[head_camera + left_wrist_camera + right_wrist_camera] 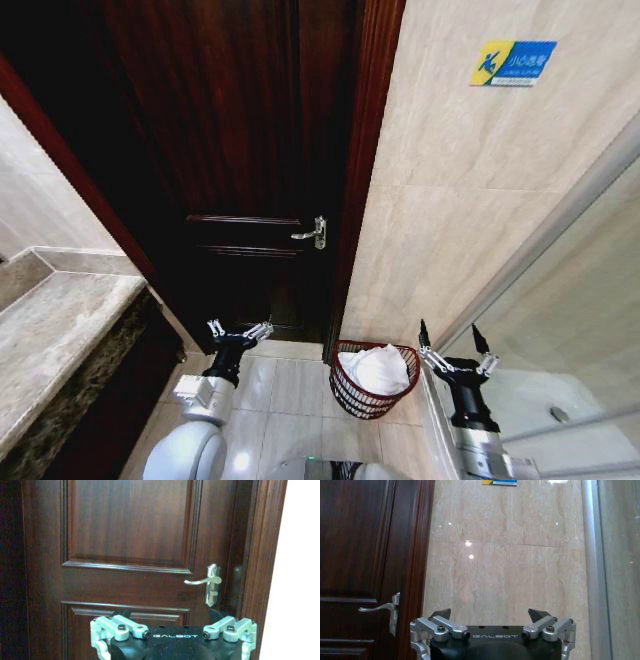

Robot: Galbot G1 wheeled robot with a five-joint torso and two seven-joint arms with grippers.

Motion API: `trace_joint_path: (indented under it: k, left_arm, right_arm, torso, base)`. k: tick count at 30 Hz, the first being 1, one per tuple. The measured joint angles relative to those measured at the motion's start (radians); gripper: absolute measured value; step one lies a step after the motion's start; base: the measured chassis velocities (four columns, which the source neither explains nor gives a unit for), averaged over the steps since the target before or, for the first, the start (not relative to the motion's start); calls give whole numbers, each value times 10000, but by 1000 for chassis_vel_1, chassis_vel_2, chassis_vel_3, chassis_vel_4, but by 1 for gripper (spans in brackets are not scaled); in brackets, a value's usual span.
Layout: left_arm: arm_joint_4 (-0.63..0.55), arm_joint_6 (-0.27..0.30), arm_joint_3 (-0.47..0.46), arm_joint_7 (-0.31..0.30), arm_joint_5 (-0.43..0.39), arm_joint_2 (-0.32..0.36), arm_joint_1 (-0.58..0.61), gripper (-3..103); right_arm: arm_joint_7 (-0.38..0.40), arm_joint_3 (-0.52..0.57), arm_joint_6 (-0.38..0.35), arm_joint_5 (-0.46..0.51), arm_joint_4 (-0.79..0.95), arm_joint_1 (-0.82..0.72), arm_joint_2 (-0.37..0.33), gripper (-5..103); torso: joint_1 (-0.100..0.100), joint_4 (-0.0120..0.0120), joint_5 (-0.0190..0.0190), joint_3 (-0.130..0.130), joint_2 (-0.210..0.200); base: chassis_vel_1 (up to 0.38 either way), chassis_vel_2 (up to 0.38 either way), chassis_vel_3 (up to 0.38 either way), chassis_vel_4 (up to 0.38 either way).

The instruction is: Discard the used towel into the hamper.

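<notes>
Both tools, left tool [239, 333] and right tool [457, 352], hang open and empty. Towel [377, 368] sits in the hamper [352, 398] by the wall, so I'd call it done.

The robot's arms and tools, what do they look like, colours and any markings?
Both arms have glossy silver-white shells that give way to black wrist sections. The left tool and right tool match: a black body lettered GALBOT in white, silver metal linkages with dark bolts, and black pointed fingertips. No loose cables are visible.
</notes>
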Motion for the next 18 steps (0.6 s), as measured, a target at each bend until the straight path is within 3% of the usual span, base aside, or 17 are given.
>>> trace_joint_path:
  k: [18]
  left_arm:
    - [0,0,0,0,0,0,0,100]
  right_arm:
    - [0,0,0,0,0,0,0,100]
  torso:
    - [1,0,1,0,-2]
  base:
    - [9,-10,-13,10]
